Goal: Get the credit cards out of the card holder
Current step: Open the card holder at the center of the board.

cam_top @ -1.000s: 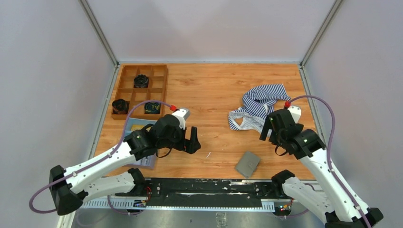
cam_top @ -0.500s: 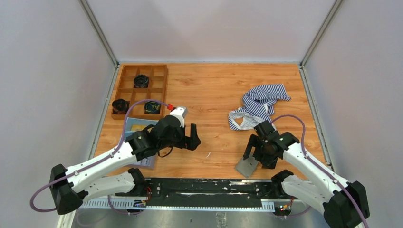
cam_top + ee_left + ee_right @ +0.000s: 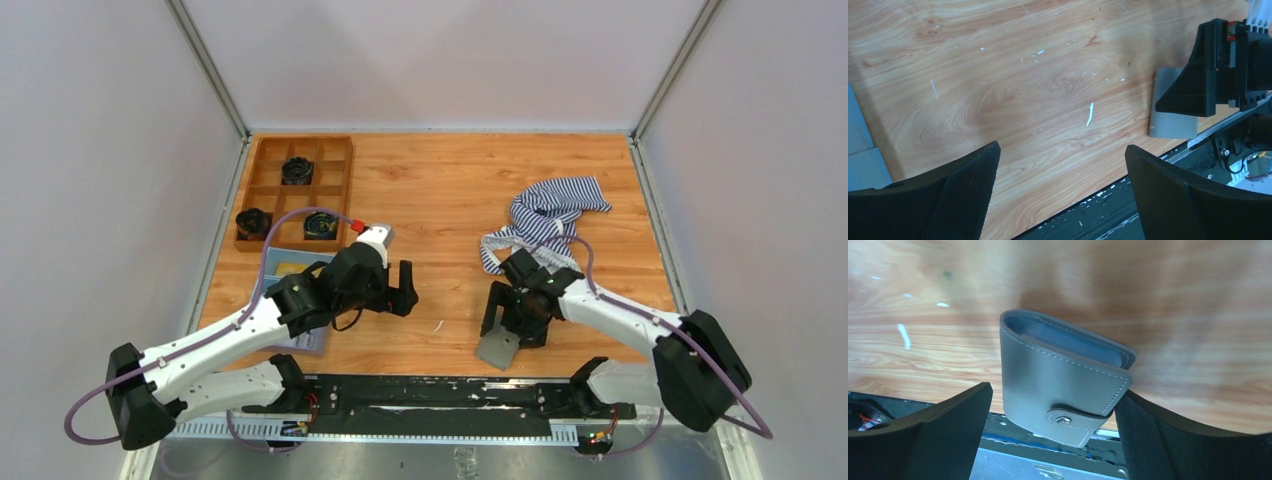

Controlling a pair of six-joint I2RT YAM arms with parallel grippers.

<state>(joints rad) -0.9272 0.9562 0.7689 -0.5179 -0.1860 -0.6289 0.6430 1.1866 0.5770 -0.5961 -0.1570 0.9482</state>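
The card holder is a small grey wallet, folded shut with its snap strap fastened. It lies at the table's near edge, wholly on the table. My right gripper is open and straddles it: the right finger touches the holder's strap side, while a gap remains at the left finger. In the left wrist view the card holder shows at the right, under the right gripper. My left gripper hangs open over bare wood, left of the holder. The credit cards are hidden.
A blue tray lies under the left arm, with a tan-yellow patch on it. A wooden compartment box with black round parts stands at the back left. A striped cloth lies behind the right gripper. A black rail runs along the near edge.
My right arm has swung left and down toward the near edge, bringing its open fingers around the card holder. The holder has slid a little left. The left arm has barely moved.
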